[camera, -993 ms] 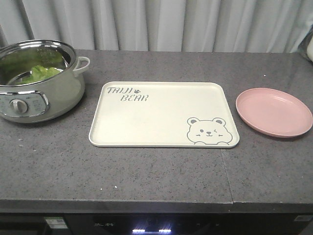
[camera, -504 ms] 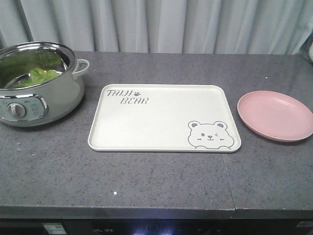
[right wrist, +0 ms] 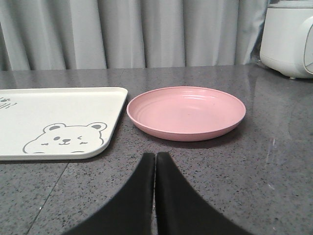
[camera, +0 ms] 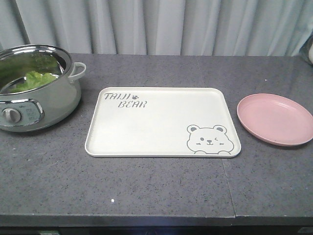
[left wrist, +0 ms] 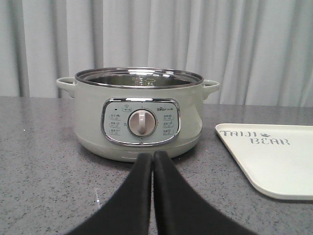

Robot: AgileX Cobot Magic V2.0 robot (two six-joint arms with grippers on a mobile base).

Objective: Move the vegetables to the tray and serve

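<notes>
- The lettuce [camera: 32, 81] lies inside the pot [camera: 54, 100], at the far left of the counter [camera: 146, 191].
- The tray [camera: 146, 132] lies flat mid-counter, just right of the pot and apart from it, with its bear face at the near right corner.
- The pink plate [camera: 274, 120] rests right of the tray, not touching it.
- The left gripper [left wrist: 153, 156] is clenched, fingers pressed together, low before the pot's dial [left wrist: 141, 122].
- The right gripper [right wrist: 155, 157] is likewise clenched, facing the plate.
- A white appliance [right wrist: 288, 39] stands at the far right, with a grey curtain [camera: 161, 24] behind.
</notes>
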